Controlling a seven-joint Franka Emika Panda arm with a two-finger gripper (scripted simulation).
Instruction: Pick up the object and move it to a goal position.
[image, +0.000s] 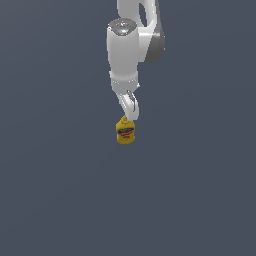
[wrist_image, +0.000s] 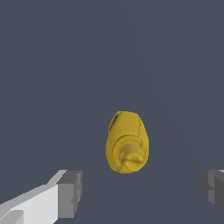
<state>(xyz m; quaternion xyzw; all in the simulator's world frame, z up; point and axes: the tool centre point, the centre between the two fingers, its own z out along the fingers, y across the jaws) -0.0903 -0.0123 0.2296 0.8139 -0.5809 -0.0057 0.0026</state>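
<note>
Tool (wrist_image: 140, 192) spread wide above upright mustard bottle (wrist_image: 127, 142), untouched.

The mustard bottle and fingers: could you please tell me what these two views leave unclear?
- Mustard bottle: exterior view, cap hidden behind the gripper; label print too small.
- Wrist view: bottle seen cap-end on, label mostly hidden.
- Fingers: cut off by the wrist view's edge.
- Goal position: not marked in either view.

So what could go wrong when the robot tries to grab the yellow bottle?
1. The gripper is open and wide, and the mustard bottle is narrow and stands upright, so one finger could nudge it and tip it over first.
2. The bottle's top is a small pointed cap. If the fingers close too high, they might pinch only that and slip off.
</note>
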